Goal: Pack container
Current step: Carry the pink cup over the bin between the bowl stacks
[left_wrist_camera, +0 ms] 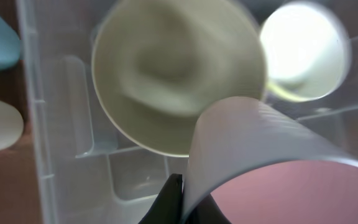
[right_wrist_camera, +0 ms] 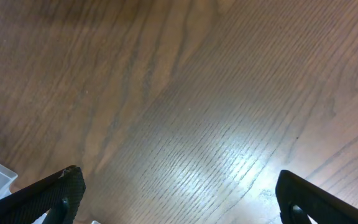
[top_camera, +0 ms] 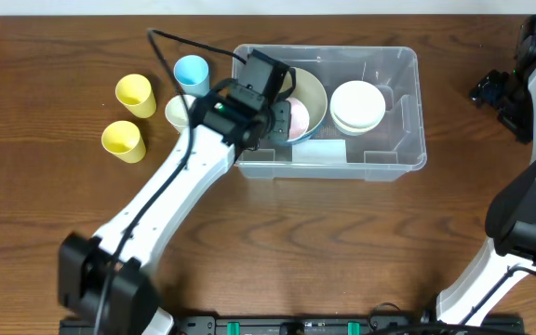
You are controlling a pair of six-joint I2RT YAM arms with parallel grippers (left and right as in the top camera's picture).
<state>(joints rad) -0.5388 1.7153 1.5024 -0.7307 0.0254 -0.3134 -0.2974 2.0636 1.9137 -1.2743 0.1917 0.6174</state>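
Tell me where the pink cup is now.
In the overhead view the pink cup hangs in the left gripper over the left half of the container, at the edge of the pale bowl.

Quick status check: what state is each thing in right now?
Left gripper: jaws shut on pink cup, above container.
Right gripper: jaws open, empty.
Container: lidless, partly packed.
Pale green bowl: inside container.
White bowl: inside container.
Blue cup, cream cup, yellow cups: outside, on table.
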